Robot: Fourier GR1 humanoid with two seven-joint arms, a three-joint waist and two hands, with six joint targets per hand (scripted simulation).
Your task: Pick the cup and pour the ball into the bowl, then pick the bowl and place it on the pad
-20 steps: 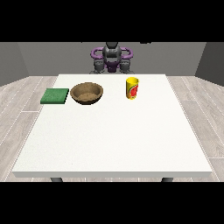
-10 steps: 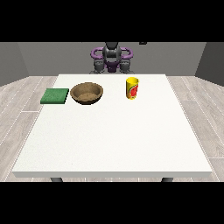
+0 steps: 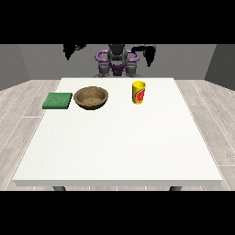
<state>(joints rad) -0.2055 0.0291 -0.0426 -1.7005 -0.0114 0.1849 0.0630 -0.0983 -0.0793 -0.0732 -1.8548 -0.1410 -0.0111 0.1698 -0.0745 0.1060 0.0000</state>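
On the tabletop point(image 3: 114, 142) I see pad point(image 3: 58, 100), bowl point(image 3: 91, 97) and cup point(image 3: 138, 92) in a row; both raised hands point(image 3: 71, 48) point(image 3: 148, 53) hold nothing, finger spread I cannot tell.

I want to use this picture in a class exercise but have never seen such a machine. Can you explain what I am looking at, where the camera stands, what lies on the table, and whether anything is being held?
The camera stands across a white table and faces a humanoid robot, small at the top. Its two black hands are raised in front of its lower body, near the top edge of the view: one at the view's left, one at the view's right. How their fingers lie is too small to tell, but both are well away from the things on the table. On the table, in a row from left to right, lie a green pad, a brown bowl and a yellow cup. The cup's inside is hidden, so no ball shows.
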